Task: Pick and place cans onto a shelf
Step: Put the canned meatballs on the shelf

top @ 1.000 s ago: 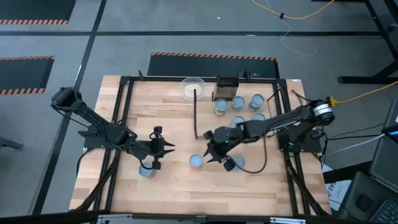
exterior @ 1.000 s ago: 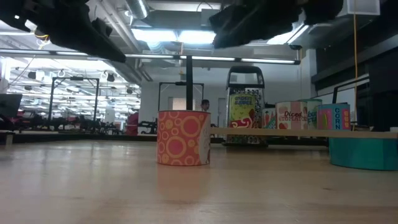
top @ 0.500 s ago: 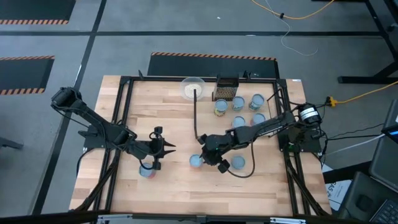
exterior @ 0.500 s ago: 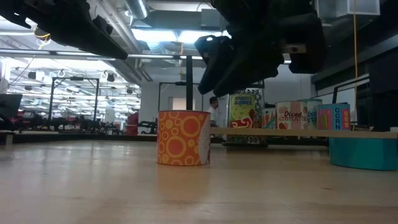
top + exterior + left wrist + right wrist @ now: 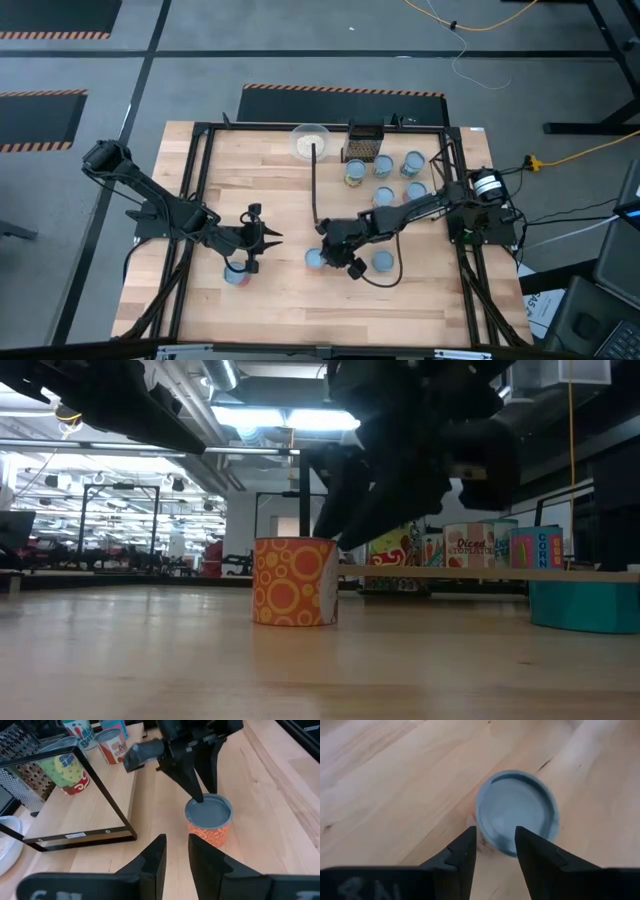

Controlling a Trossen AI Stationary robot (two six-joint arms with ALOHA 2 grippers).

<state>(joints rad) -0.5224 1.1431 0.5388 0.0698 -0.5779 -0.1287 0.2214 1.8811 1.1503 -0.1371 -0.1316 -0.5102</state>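
Near the worktop's (image 5: 290, 300) middle, your orange can (image 5: 294, 581) stands upright, lid up. Your right gripper (image 5: 335, 258) hovers over it, fingers (image 5: 462, 851) narrowly parted, holding nothing. The low and left wrist views show its circle pattern. Left gripper (image 5: 262, 238) waits, fingers slightly apart.

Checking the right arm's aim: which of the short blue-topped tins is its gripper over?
The orange circle-patterned can standing alone mid-table, directly below the right gripper; the other tins stand on the pale wooden shelf or elsewhere on the table.
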